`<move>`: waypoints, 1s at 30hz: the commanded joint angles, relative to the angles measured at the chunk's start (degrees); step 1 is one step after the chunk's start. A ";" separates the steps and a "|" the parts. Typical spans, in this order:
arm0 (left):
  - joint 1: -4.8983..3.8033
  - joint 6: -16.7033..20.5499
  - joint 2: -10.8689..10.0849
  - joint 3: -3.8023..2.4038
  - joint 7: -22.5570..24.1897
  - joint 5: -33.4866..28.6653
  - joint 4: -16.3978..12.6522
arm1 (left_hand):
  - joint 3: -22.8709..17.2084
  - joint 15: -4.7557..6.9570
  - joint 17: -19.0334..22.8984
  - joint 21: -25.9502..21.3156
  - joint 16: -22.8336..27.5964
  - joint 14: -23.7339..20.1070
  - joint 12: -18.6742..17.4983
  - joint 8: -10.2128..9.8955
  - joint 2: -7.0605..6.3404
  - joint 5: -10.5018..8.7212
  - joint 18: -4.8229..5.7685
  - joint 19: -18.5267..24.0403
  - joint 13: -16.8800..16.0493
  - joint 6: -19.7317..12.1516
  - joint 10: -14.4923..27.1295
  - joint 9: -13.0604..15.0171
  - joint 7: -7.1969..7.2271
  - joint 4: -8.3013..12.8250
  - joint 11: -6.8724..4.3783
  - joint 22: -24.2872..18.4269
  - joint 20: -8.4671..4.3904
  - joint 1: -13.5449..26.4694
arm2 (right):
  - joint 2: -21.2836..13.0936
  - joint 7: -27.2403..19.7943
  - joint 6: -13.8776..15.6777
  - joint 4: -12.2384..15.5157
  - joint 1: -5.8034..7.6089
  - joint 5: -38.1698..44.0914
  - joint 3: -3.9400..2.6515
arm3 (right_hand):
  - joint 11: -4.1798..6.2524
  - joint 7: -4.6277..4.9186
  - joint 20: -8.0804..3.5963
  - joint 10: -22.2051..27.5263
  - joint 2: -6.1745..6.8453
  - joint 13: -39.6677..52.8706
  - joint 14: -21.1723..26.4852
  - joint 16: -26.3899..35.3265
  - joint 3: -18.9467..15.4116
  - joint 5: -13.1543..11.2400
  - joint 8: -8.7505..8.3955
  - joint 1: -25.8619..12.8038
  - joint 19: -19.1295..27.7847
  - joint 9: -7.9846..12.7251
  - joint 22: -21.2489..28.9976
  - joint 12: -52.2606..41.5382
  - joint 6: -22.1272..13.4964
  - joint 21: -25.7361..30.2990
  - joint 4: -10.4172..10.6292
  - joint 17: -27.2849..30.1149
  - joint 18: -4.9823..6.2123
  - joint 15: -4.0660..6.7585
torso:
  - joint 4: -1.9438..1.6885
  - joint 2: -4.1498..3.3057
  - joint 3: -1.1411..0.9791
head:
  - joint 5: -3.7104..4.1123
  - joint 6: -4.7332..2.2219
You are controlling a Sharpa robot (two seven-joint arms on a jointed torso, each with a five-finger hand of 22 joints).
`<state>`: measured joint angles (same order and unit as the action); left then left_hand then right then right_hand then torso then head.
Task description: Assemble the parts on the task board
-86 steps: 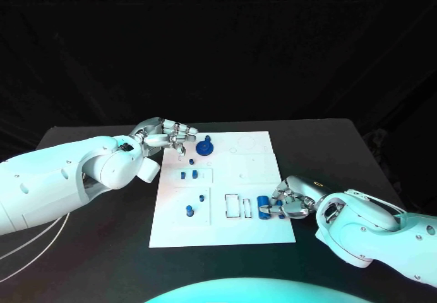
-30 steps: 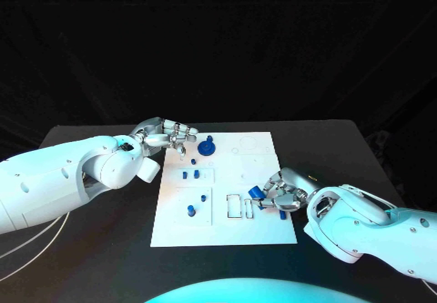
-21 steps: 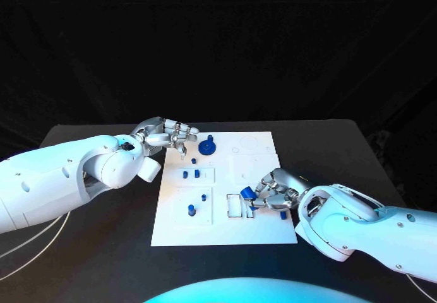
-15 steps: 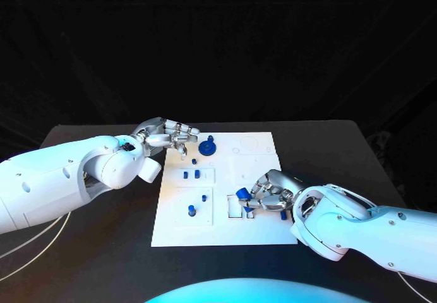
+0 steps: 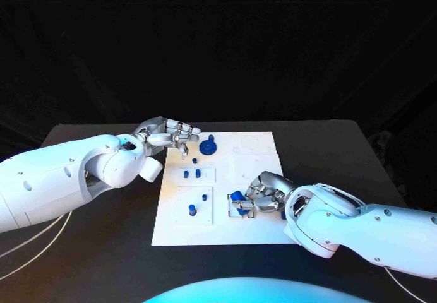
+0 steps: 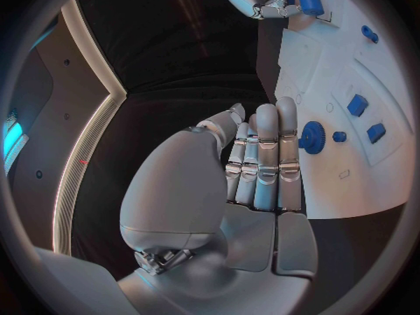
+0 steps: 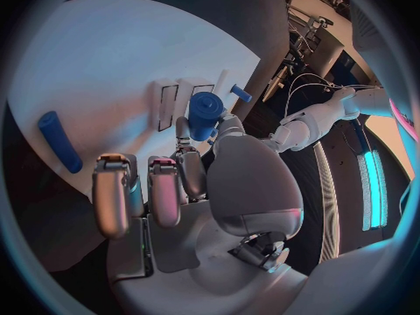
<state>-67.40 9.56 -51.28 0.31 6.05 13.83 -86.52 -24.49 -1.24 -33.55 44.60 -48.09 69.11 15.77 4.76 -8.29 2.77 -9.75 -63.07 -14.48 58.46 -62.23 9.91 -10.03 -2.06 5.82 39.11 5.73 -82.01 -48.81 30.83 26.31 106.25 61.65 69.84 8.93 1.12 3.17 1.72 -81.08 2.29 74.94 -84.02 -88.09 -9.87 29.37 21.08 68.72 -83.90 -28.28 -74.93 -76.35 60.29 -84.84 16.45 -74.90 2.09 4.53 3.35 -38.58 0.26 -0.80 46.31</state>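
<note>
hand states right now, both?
Left hand: fingers nearly straight and side by side, holding nothing, beside the white task board.
Right hand: pinching a blue cylindrical part over the board.

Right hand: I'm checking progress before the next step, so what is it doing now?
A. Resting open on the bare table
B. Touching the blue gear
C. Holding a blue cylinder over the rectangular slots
C: the right hand pinches a blue cylinder above the task board's rectangular slots.

right hand (image 5: 264,197) covers the slots at board (image 5: 257,165) 5 o'clock; held blue part (image 5: 239,197) mostly in view, seating probably undeterminable.
</note>
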 commanded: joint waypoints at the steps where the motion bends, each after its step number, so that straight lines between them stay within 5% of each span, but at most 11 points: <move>1: -0.02 -0.97 0.09 -0.04 0.39 -0.33 -0.19 | 0.29 0.09 0.07 -0.24 0.19 -0.36 0.35 0.04 0.13 0.19 -0.84 0.02 -0.06 -0.28 0.40 -0.05 -0.06 0.02 -0.04 -0.08 0.37 0.15 | 0.43 -0.12 -2.21 -0.40 -0.09 0.20 0.03 | 0.19 -0.38 -0.50 -0.03 -0.01 1.07 -5.33 -0.12 -0.47 -0.45 0.31 -0.53 -4.43 -0.23 -12.08 0.37 0.32 -0.10 0.05 -12.19 -0.82 0.43 | 0.02 -0.04 0.00 | -0.25 0.04; 7: -0.02 -1.01 0.01 -0.04 0.35 -0.33 -0.24 | 0.29 0.09 0.07 -0.24 0.19 -0.36 0.35 0.04 0.13 0.19 -0.84 0.02 -0.06 -0.28 0.40 -0.05 -0.06 0.02 -0.04 -0.08 0.37 0.15 | 0.89 0.42 -2.42 -1.12 -0.12 0.69 0.04 | 0.19 -0.37 -0.53 0.11 -0.24 0.99 -5.30 -0.03 -1.65 -4.02 0.61 -1.96 -4.34 -1.06 -11.96 0.72 -0.09 0.19 0.08 -12.06 -0.76 0.43 | 0.01 -0.03 0.02 | -0.28 0.17; 10: -0.02 -1.01 -0.07 -0.04 0.34 -0.33 -0.27 | 0.29 0.09 0.07 -0.24 0.19 -0.36 0.35 0.04 0.13 0.19 -0.84 0.02 -0.06 -0.28 0.40 -0.05 -0.06 0.02 -0.04 -0.08 0.37 0.15 | 1.09 0.47 -2.45 -1.27 -0.12 0.89 0.04 | 0.09 -0.26 -0.51 0.49 -0.05 0.61 -5.20 0.21 -3.18 -12.18 0.78 -4.89 -4.20 -1.82 -11.74 1.40 -0.65 0.64 0.14 -11.70 -0.66 0.34 | 0.02 -0.02 0.01 | -0.35 0.17; 14: -0.02 -1.01 -0.11 -0.04 0.31 -0.33 -0.26 | 0.29 0.09 0.07 -0.24 0.19 -0.36 0.35 0.04 0.13 0.19 -0.84 0.02 -0.06 -0.28 0.40 -0.05 -0.06 0.02 -0.04 -0.08 0.37 0.15 | 1.24 0.47 -2.05 -1.30 -0.13 1.11 0.05 | -0.15 -0.05 -0.34 1.16 2.83 -0.07 -5.13 0.44 -2.35 -19.74 0.83 -8.59 -4.04 -2.60 -11.49 2.46 -1.44 1.19 0.48 -11.37 -0.54 0.20 | 0.05 -0.01 -0.02 | -0.35 0.30; 20: -0.02 -1.09 -0.18 -0.04 0.31 -0.33 -0.27 | 0.29 0.09 0.07 -0.24 0.19 -0.36 0.35 0.04 0.13 0.19 -0.84 0.02 -0.06 -0.28 0.40 -0.05 -0.06 0.02 -0.04 -0.08 0.37 0.15 | 1.18 0.43 -0.23 -1.36 -0.13 1.61 0.05 | -0.37 0.21 -0.17 2.99 6.59 -2.39 -5.09 0.56 -0.78 -24.09 0.91 -12.00 -3.85 -3.36 -11.18 5.27 -2.35 1.85 0.64 -11.24 -0.39 -0.01 | 0.05 -0.02 -0.03 | -0.32 0.30; 23: -0.02 -1.10 -0.21 -0.04 0.31 -0.33 -0.28 | 0.29 0.09 0.07 -0.24 0.19 -0.36 0.35 0.04 0.13 0.19 -0.84 0.02 -0.06 -0.28 0.40 -0.05 -0.06 0.02 -0.04 -0.08 0.37 0.15 | 0.87 0.01 0.62 -1.10 -0.13 1.76 0.05 | -0.38 0.24 -0.13 3.08 5.73 -2.53 -5.10 0.54 0.09 -23.04 1.08 -11.83 -3.87 -3.65 -11.21 5.46 -2.50 1.83 0.57 -11.28 -0.40 -0.05 | 0.04 -0.05 -0.06 | -0.27 0.29; 30: -0.03 -1.12 -0.32 -0.04 0.30 -0.33 -0.30 | 0.29 0.09 0.07 -0.24 0.19 -0.36 0.35 0.04 0.13 0.19 -0.84 0.02 -0.06 -0.28 0.40 -0.05 -0.06 0.02 -0.04 -0.08 0.37 0.15 | -1.16 -2.36 1.79 1.01 -0.13 1.95 0.04 | -0.17 -0.02 -0.24 2.51 2.10 -2.03 -5.13 0.51 1.94 -11.90 1.77 -6.31 -4.01 -4.72 -11.42 4.98 -2.47 1.60 -0.42 -11.36 -0.47 0.13 | 0.08 -0.02 -0.05 | -0.36 0.30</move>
<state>-67.40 9.40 -51.62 0.31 6.03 13.83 -86.64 -24.49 -1.24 -33.56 44.60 -48.09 69.11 15.77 4.76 -8.29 2.77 -9.74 -63.07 -14.46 58.46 -62.24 9.93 -10.03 -2.06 5.82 39.12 5.73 -82.01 -49.71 30.42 26.92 106.78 61.57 70.77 8.95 0.72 3.25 1.52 -78.40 4.35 72.87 -84.02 -87.77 -8.03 17.01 22.60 61.94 -84.10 -32.96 -74.91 -71.09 58.15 -83.19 16.08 -74.94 2.10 4.52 3.39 -38.61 0.21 -1.08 46.61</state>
